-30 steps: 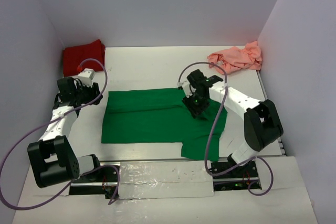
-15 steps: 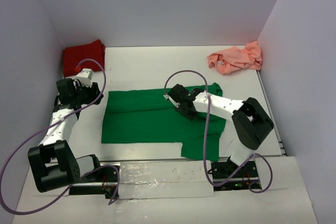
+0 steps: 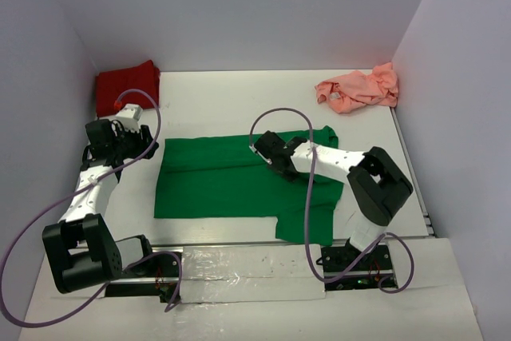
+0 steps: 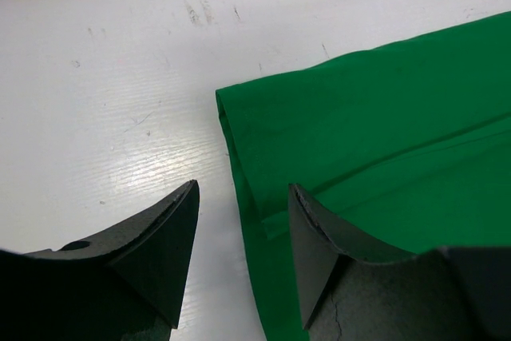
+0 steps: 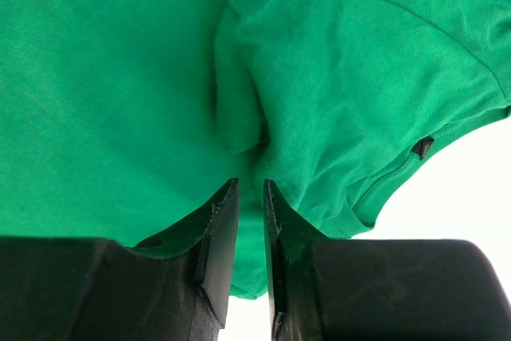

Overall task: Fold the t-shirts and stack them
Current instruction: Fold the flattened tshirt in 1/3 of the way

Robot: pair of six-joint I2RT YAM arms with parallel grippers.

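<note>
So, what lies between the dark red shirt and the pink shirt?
Nothing: between dark red shirt and pink shirt the top view shows only bare white table.

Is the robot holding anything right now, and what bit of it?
The right hand is slightly open above the green shirt, holding nothing. The left hand is open, holding nothing.
</note>
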